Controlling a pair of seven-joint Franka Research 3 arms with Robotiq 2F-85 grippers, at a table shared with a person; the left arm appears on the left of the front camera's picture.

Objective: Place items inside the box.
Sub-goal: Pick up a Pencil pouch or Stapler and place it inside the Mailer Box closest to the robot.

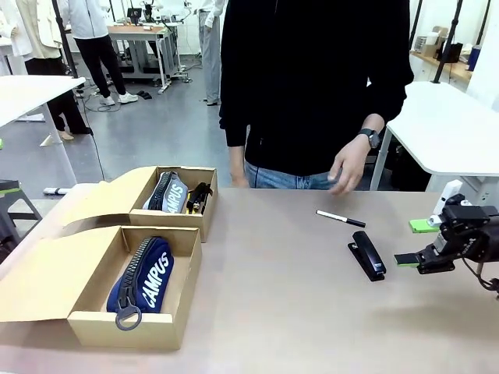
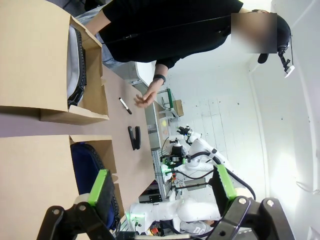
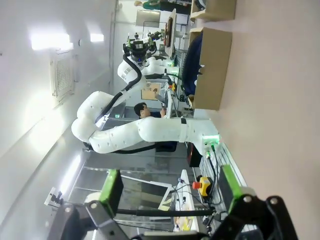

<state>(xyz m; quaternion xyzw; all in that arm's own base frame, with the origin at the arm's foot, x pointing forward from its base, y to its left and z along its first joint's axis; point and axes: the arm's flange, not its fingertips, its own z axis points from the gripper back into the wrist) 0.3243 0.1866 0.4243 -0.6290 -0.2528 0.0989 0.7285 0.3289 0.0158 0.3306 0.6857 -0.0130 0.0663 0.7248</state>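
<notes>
Though empty, right gripper [image 1: 415, 242] near stapler [image 1: 367, 259]

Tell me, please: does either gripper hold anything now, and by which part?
Nothing is held. The left gripper and the right gripper both stand open and empty; the black stapler lies free on the table.

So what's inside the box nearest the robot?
A navy zip pouch lettered CAMPUS lies inside the nearer cardboard box. Anything under the pouch is covered, so I can't tell.
</notes>
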